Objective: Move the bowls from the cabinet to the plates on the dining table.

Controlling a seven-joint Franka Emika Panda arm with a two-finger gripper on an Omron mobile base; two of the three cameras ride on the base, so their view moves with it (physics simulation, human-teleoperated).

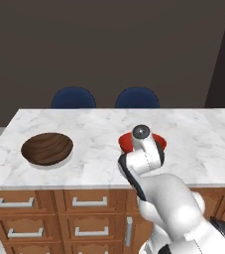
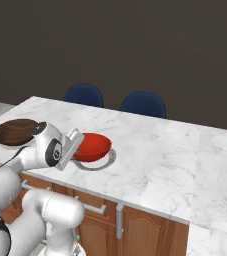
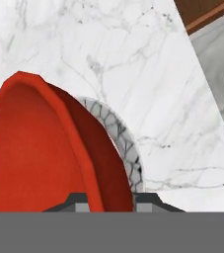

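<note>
One red bowl tilted, mouth upward, over plate (marble-patterned); claw clamped on its rim.

Glossy red bowl, veined marble table

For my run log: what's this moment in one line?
tool: shut on red bowl rim | red bowl: over plate | wooden bowl: on table

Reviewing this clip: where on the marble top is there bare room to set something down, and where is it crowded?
The dining table is bare across its whole right end, beyond the red bowl, and along the far edge by the blue chairs. A bare strip separates the wooden bowl from the red one. It is crowded at the red bowl, where the pincer grips its rim above the plate.
</note>
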